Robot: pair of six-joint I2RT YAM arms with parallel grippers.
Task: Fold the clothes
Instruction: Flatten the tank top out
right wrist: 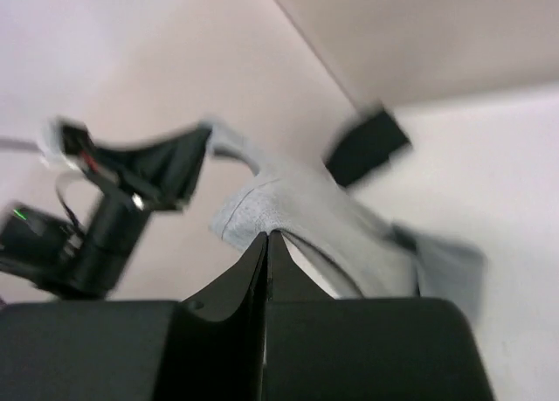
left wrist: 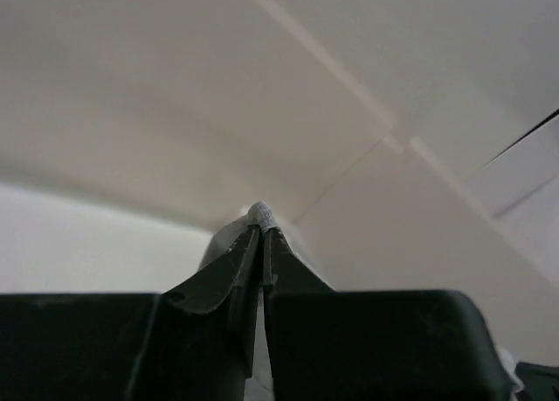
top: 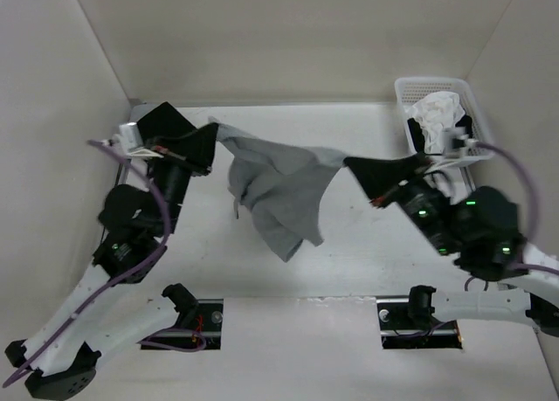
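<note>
Grey tank top [top: 281,190] hangs stretched between both arms over mid desk [top: 367,252], bulk drooping. Left end effector [top: 212,132] clamped on its left edge, right end effector [top: 349,164] clamped on its right edge (white basket [top: 403,100] far right).

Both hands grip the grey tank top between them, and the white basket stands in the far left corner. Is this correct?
Not quite: the white basket stands in the far right corner, as the top external view shows. The left hand and right hand do grip the grey tank top between them.
</note>
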